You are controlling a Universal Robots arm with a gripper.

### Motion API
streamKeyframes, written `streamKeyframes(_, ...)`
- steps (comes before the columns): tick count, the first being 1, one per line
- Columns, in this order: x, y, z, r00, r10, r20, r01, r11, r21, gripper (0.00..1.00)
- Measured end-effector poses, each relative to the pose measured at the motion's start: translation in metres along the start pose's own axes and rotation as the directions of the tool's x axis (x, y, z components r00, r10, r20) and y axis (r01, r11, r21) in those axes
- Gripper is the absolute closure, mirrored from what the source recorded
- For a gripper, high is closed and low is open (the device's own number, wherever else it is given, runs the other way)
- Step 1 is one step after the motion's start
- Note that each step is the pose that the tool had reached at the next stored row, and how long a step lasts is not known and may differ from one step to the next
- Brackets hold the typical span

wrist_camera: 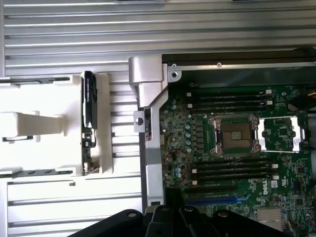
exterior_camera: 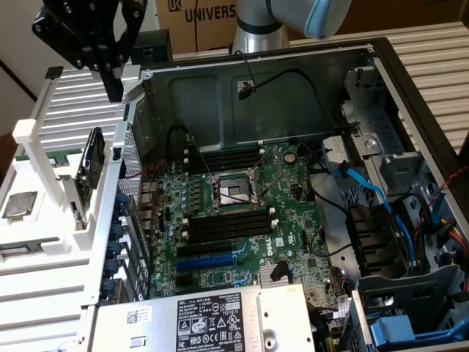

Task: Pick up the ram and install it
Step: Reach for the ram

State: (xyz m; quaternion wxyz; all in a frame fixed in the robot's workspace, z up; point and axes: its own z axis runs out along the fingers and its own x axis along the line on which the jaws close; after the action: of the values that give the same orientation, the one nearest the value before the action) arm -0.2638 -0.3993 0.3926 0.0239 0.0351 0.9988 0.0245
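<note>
Jaws closed, empty, near the ram

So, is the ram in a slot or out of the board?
Out. The ram stands on edge in the white rack outside the case; the black slots look empty.

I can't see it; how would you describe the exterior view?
An open computer case lies with its green motherboard exposed. On the exterior view's left, the robot's shut tool hangs above a white rack holding the ram on edge.
</note>
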Motion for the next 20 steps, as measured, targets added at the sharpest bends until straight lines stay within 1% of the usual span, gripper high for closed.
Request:
streamKeyframes(16,0.073,-0.0051,-0.0034,1.0,0.0,-0.0001,0.0,1.0,0.0,0.9)
streamKeyframes(18,0.082,-0.0057,-0.0037,1.0,0.0,-0.0026,0.0,1.0,0.0003,0.9)
streamKeyframes(19,0.086,-0.0059,-0.0038,1.0,0.0,-0.0059,0.0,1.0,0.0012,0.9)
streamKeyframes(20,0.089,-0.0059,-0.0038,0.9999,0.0,-0.0123,0.0,1.0,0.0029,0.9)
